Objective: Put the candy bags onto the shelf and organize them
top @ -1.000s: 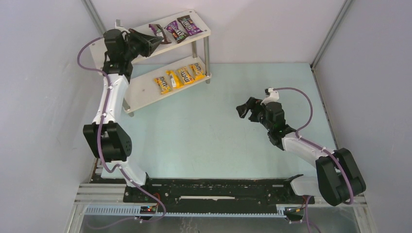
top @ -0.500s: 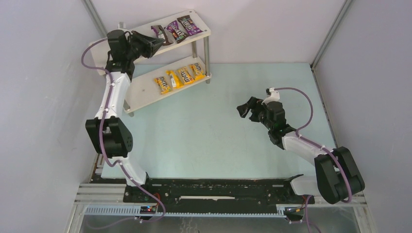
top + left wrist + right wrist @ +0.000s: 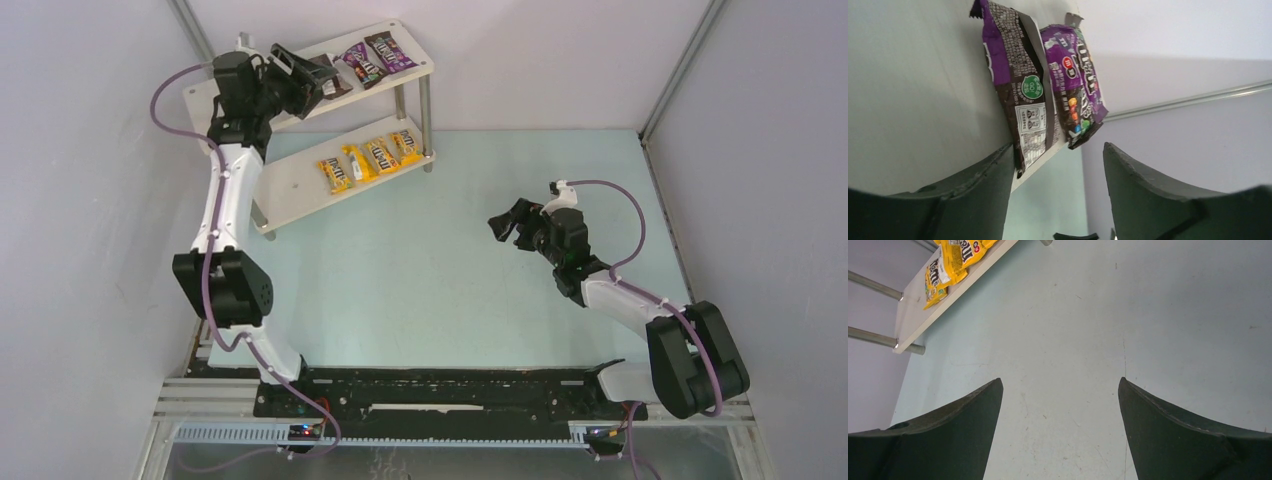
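Note:
The shelf (image 3: 295, 190) stands at the back left. On its top board (image 3: 913, 100) lie a dark brown candy bag (image 3: 1015, 95), back side up, and two purple candy bags (image 3: 358, 62) (image 3: 390, 50). My left gripper (image 3: 322, 80) (image 3: 1058, 150) is open at that board's front edge. Its left finger (image 3: 993, 170) is right beside the brown bag's near end (image 3: 338, 87), and nothing is between the jaws. Several yellow candy bags (image 3: 368, 160) (image 3: 950, 262) sit in a row on the lower board. My right gripper (image 3: 505, 225) (image 3: 1060, 385) hangs open and empty over the table.
The pale green table (image 3: 450, 300) spreads between the arms. Grey walls close in on the left, back and right. The shelf's metal legs (image 3: 425, 105) stand at both its ends. The lower board's left half (image 3: 913, 320) is bare.
My left gripper has opened and let go of the dark brown bag, which now lies on the top board. The left wrist shifted slightly left. The right arm has not moved.

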